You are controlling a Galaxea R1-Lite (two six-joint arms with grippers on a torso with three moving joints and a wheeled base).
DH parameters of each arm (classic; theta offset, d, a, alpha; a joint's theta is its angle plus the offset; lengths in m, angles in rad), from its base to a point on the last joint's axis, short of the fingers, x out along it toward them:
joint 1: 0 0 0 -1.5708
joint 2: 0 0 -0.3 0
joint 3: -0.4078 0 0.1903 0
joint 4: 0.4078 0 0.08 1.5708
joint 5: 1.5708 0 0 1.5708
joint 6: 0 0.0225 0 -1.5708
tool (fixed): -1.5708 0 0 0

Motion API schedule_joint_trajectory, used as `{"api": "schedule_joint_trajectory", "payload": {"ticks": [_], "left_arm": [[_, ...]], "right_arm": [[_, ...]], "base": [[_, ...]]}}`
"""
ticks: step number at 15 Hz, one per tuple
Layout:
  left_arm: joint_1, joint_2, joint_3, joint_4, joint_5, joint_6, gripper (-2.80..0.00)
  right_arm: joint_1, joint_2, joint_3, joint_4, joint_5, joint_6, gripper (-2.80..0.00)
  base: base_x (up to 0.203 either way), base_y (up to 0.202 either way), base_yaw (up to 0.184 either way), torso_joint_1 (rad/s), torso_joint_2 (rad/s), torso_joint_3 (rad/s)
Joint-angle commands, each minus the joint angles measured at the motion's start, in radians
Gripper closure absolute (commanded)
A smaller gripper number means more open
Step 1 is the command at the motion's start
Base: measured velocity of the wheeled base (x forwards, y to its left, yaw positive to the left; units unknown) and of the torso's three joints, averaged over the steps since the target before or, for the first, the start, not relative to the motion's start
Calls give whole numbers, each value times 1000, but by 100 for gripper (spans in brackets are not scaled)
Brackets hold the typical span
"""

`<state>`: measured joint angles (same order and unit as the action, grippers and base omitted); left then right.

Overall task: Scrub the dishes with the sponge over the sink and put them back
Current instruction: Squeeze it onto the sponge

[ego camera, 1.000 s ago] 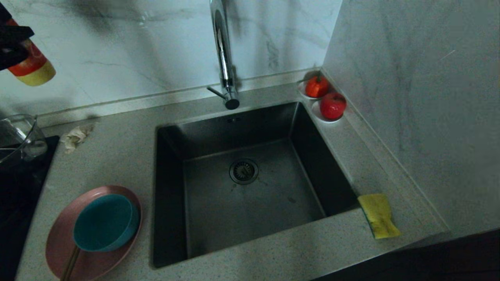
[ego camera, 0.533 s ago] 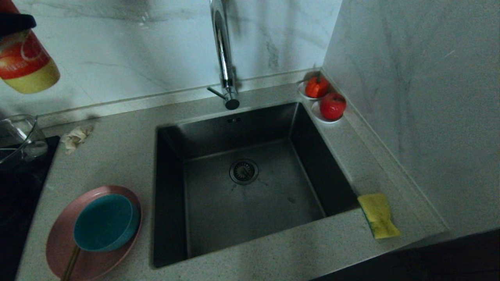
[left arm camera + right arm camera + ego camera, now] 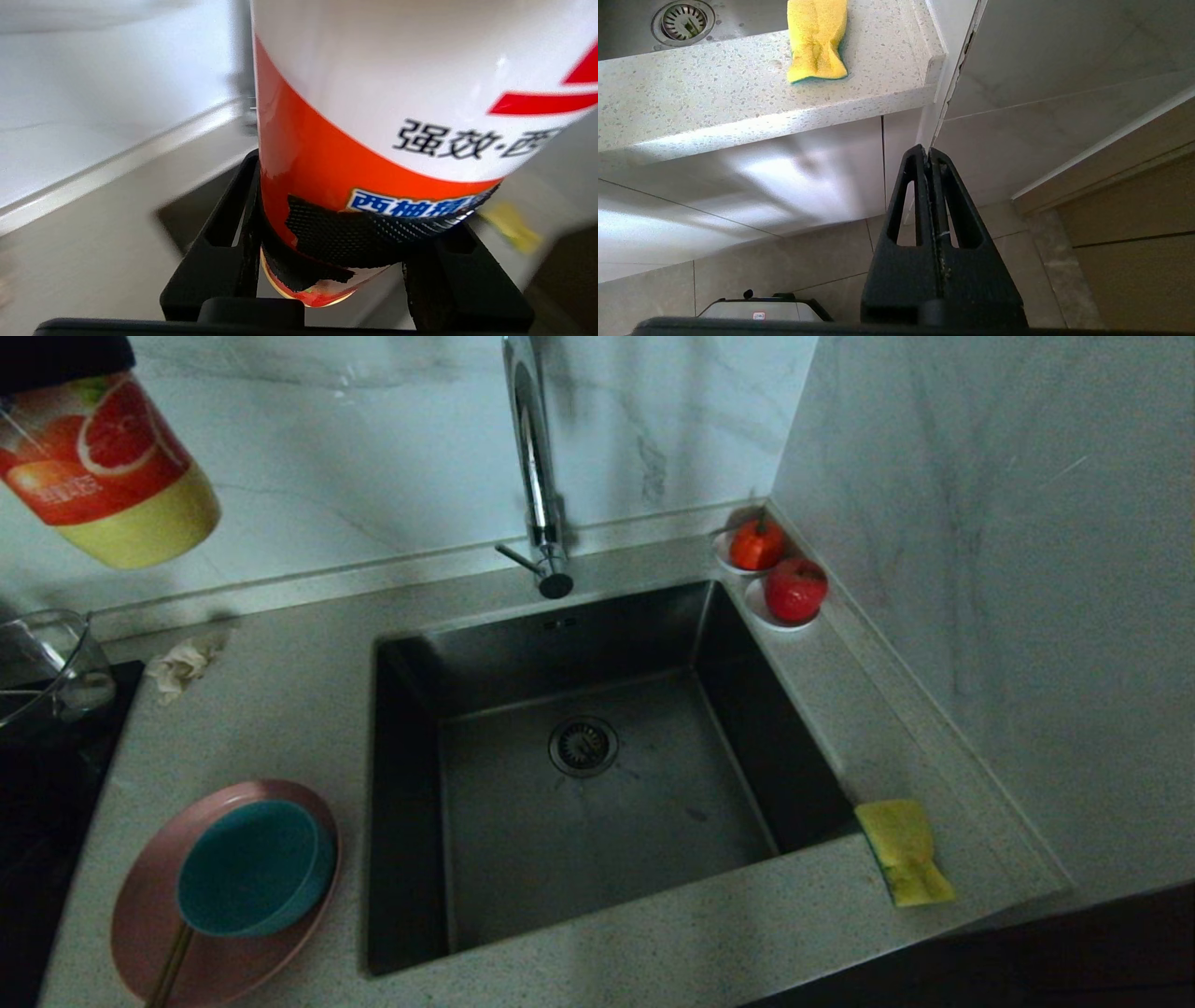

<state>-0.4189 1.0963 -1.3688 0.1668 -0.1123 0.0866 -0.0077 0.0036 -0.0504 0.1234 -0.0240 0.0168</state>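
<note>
Left of the sink (image 3: 523, 859), the pink plate (image 3: 140, 933) lies on the counter. It bears the teal bowl (image 3: 252, 868) and the chopsticks (image 3: 173, 966). The yellow sponge (image 3: 904, 851) lies on the counter at the sink's front right corner, also in the right wrist view (image 3: 816, 39). My left gripper (image 3: 355, 200) is shut on a dish-soap bottle (image 3: 112, 467) with a red and white label, held tilted high at the back left. My right gripper (image 3: 930, 151) hangs shut and empty out in front of the counter's front edge, above its height.
A chrome faucet (image 3: 534, 467) rises behind the sink. Two white saucers with red fruit (image 3: 780, 574) stand in the back right corner against the wall. A glass container (image 3: 47, 667) sits on a black cooktop (image 3: 47, 784) at the left. A crumpled tissue (image 3: 182, 663) lies nearby.
The soap bottle in my left gripper has swung rightward and further into the head view, showing more of its label. Plate, bowl, sponge and the right arm have not moved.
</note>
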Motion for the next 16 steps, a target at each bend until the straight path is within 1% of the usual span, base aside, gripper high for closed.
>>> {"api": "schedule_joint_trajectory", "payload": {"ticks": [1, 2, 5, 8, 12, 16], "left_arm": [[-103, 72, -18, 1, -1, 0, 0], [-131, 95, -30, 0, 0, -1, 0], [-216, 179, -123, 0, 0, -1, 0], [-308, 254, -178, 0, 4, 0, 0], [-376, 362, -259, -1, 5, 1, 0], [-435, 443, -294, 0, 8, 1, 0]], "right_arm": [[0, -1, 0, 1, -1, 0, 0], [0, -1, 0, 1, -1, 0, 0], [0, -1, 0, 1, -1, 0, 0], [0, -1, 0, 1, -1, 0, 0], [0, -1, 0, 0, -1, 0, 0], [0, -1, 0, 1, -1, 0, 0]], "base": [[0, 0, 0, 0, 0, 0], [0, 0, 0, 0, 0, 0], [0, 0, 0, 0, 0, 0], [0, 0, 0, 0, 0, 0], [0, 0, 0, 0, 0, 0], [0, 0, 0, 0, 0, 0]]}}
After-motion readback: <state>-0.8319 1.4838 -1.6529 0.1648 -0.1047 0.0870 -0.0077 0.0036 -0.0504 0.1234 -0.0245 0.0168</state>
